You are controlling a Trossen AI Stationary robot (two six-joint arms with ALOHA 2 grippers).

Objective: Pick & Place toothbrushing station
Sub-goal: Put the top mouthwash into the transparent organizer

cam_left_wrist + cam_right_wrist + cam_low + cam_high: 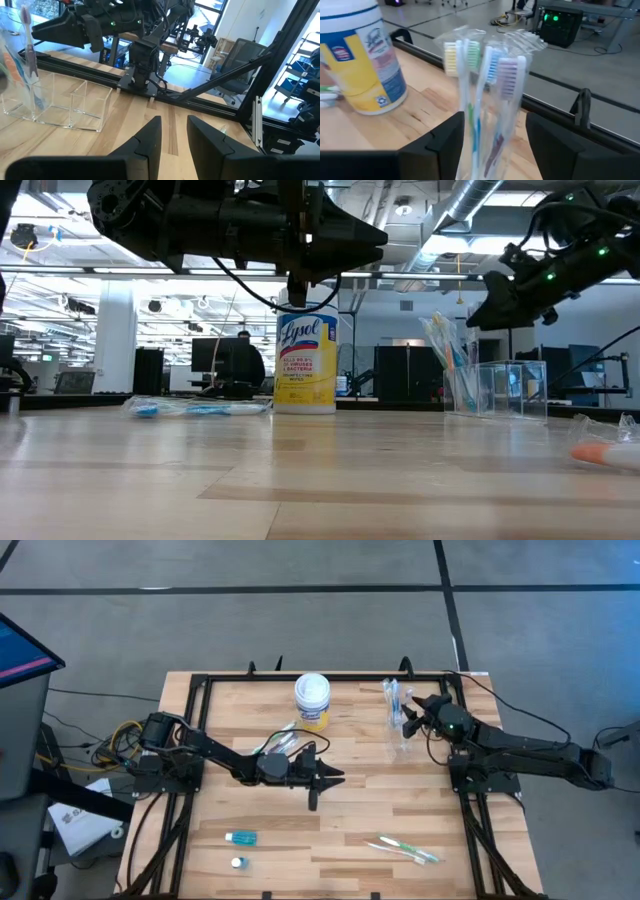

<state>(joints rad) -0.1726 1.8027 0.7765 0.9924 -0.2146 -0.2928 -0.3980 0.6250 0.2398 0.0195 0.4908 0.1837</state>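
Wooden table — both arms hovering.
Right gripper is gaping around bagged toothbrushes at two o'clock; left gripper, mid-table, is sitting slightly parted, empty.

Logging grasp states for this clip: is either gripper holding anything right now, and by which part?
Nothing is held. The right gripper stands open around the upright toothbrushes without clamping them; the left gripper hangs empty over the table.
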